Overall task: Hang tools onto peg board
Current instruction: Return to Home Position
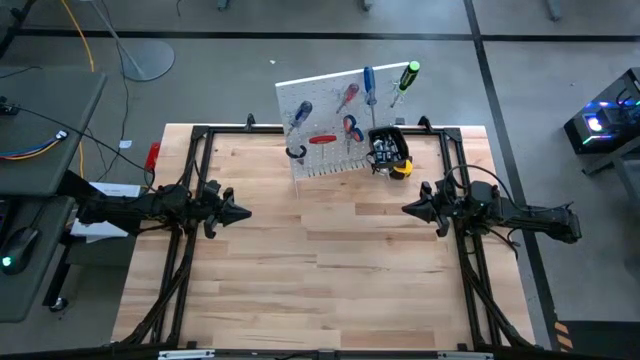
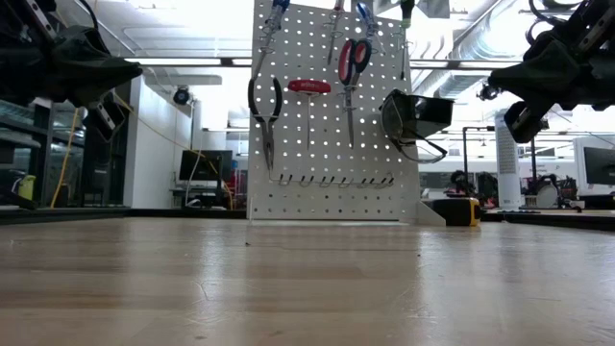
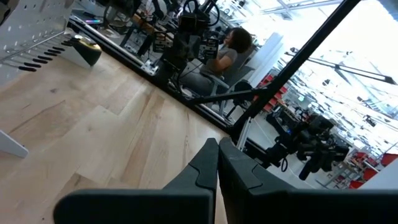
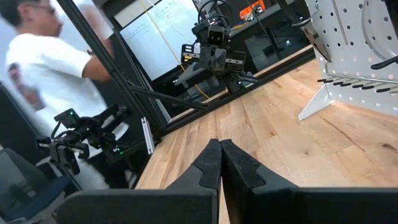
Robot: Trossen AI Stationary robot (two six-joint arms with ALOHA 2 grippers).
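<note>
The white peg board [image 1: 335, 125] stands upright at the table's far edge, also in the low view [image 2: 332, 125]. On it hang dark-handled pliers [image 2: 264, 106], a red-handled screwdriver [image 2: 309, 88], red-handled scissors [image 2: 352, 62], blue [image 1: 369, 82] and green-black [image 1: 405, 78] screwdrivers, and a black bin [image 2: 415, 113]. My left gripper [image 1: 243, 211] is shut and empty above the table's left side. My right gripper [image 1: 408, 209] is shut and empty above the right side.
A yellow tape measure [image 2: 461, 210] lies on the table beside the board's right foot. The black metal frame [image 1: 200, 135] runs around the table's edges. A person sits beyond the table [image 3: 227, 53]; another stands [image 4: 43, 68]. Bare wood lies between the arms.
</note>
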